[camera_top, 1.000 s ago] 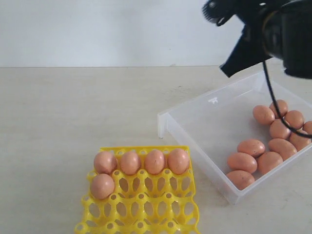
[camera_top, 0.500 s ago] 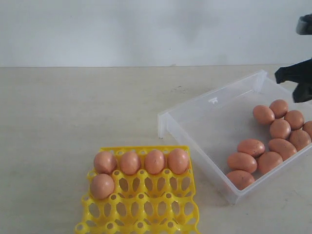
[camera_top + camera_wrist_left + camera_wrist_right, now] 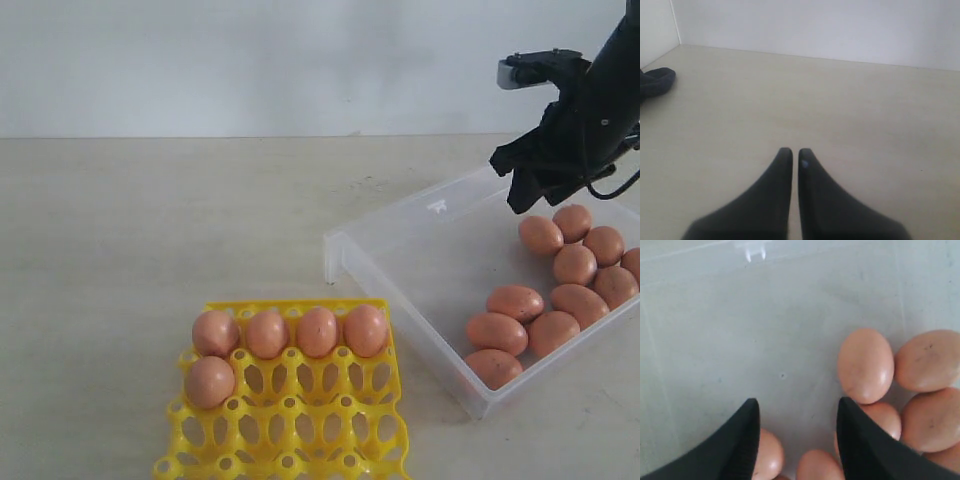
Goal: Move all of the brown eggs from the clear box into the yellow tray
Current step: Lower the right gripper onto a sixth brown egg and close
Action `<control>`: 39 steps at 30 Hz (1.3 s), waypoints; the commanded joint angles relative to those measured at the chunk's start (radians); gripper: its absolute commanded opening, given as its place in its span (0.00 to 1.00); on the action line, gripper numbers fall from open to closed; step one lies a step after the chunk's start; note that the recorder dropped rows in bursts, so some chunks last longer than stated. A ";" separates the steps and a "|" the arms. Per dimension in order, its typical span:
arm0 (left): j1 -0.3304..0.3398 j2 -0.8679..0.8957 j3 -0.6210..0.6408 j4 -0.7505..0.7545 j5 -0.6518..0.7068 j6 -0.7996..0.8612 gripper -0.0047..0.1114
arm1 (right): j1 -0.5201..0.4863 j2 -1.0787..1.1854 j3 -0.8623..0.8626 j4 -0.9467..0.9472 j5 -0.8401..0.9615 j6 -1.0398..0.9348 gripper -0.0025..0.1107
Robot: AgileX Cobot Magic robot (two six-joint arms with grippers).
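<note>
Right gripper (image 3: 797,407) hung jaws apart, empty, over the clear box (image 3: 400,215); left gripper (image 3: 791,154) sat pinched together. I noted a pale beige table (image 3: 150,220) and a white wall (image 3: 250,60). Brown eggs (image 3: 515,302) clustered in the box, five in the yellow tray (image 3: 300,420); frame edges clipped both.

A pale beige tabletop (image 3: 150,220), matte and faintly streaked, runs back to a plain white wall (image 3: 250,60), meeting it in a straight line across the exterior view. Soft, even light falls on the surface, leaving only faint shadows. In the left wrist view a side wall (image 3: 655,25) joins the white one at a vertical corner.
</note>
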 commanded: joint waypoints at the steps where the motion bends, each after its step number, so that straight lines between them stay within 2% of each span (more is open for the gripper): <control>1: -0.009 -0.003 0.004 0.000 -0.003 0.004 0.08 | -0.001 0.029 -0.009 -0.029 -0.098 -0.004 0.39; 12: -0.009 -0.003 0.004 0.000 -0.003 0.004 0.08 | -0.001 0.163 -0.009 -0.098 -0.242 0.007 0.39; 23: -0.009 -0.003 0.004 0.000 -0.003 0.004 0.08 | -0.001 0.213 -0.009 -0.099 -0.249 0.013 0.39; 39: -0.009 -0.003 0.004 0.000 -0.003 0.004 0.08 | -0.001 0.213 -0.009 -0.097 -0.075 -0.002 0.39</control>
